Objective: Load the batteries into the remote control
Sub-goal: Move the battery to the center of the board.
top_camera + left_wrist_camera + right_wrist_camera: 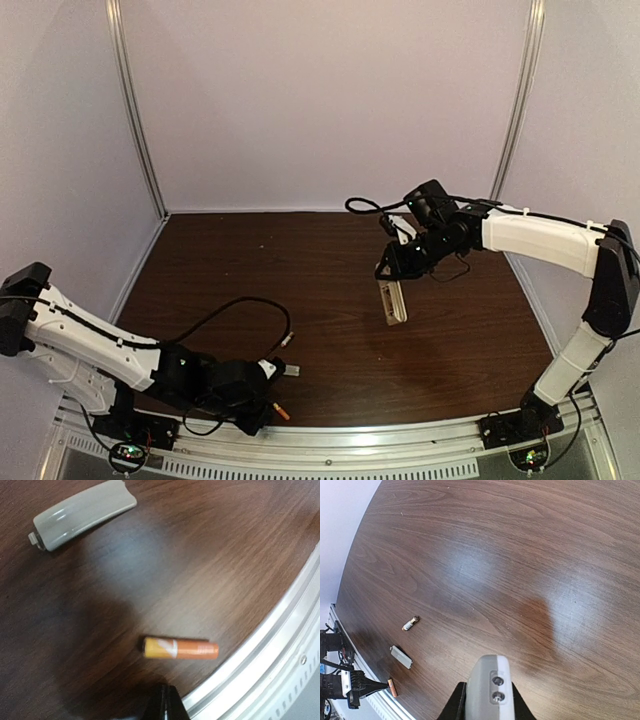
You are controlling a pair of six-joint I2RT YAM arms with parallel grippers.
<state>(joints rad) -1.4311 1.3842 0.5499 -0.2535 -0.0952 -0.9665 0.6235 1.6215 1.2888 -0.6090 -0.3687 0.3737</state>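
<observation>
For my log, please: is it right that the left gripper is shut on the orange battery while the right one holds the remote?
No: the left gripper is shut but empty; the left wrist view shows the orange battery lying free beyond it.

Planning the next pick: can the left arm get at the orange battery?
Probably yes: the orange battery lies bare just ahead of the shut left claw, nothing between them.

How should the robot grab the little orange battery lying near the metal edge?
Probably across the middle of the battery, coming from straight above and squeezing its two long sides. It lies flat, a thin cylinder, with room beside it.
</observation>
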